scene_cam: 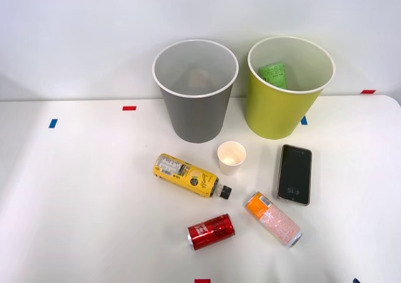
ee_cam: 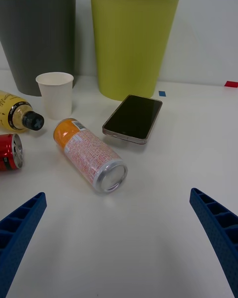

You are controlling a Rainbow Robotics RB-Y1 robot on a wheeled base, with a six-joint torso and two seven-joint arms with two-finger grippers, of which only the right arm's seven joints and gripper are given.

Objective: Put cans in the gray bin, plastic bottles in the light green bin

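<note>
On the white surface (scene_cam: 75, 201), the right end effector (ee_cam: 119, 238) is hovering wide open and empty, lining up on the smooth orange-and-pink can (ee_cam: 89, 154) lying beside a glossy phone (ee_cam: 133, 118); the tapered gray bin (scene_cam: 195, 95) is waiting behind, near the light green bin (scene_cam: 285, 101).

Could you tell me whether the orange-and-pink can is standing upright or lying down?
Lying down. The orange-and-pink can rests on its side on the table, its silver end facing the open right gripper.
</note>
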